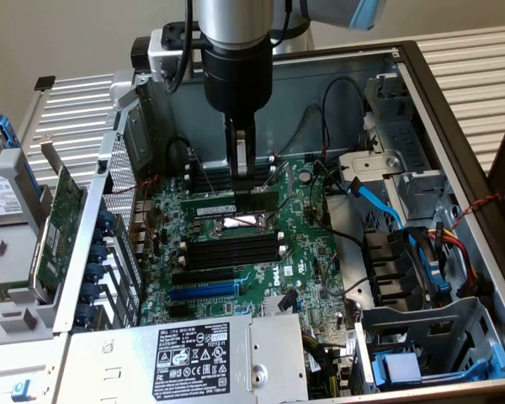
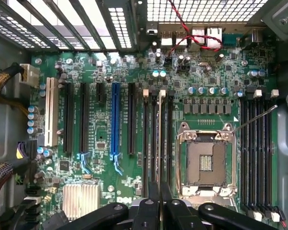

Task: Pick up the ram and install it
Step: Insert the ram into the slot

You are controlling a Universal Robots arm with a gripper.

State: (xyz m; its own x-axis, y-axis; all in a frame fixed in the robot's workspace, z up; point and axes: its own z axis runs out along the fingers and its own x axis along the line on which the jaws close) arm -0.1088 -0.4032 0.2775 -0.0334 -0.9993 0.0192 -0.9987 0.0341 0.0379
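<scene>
Over memory slots (image 2: 145, 143), gripper (image 2: 159, 188) clamped on ram (image 2: 159, 134); thin green stick, edge-on in wrist view.

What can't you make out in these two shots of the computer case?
- Wrist view: the ram is edge-on, so its chips and label are hidden.
- Exterior view: the gripper covers part of the ram, which is still in the air above the board.
- Exterior view: the power supply label print is too small to read.
</scene>
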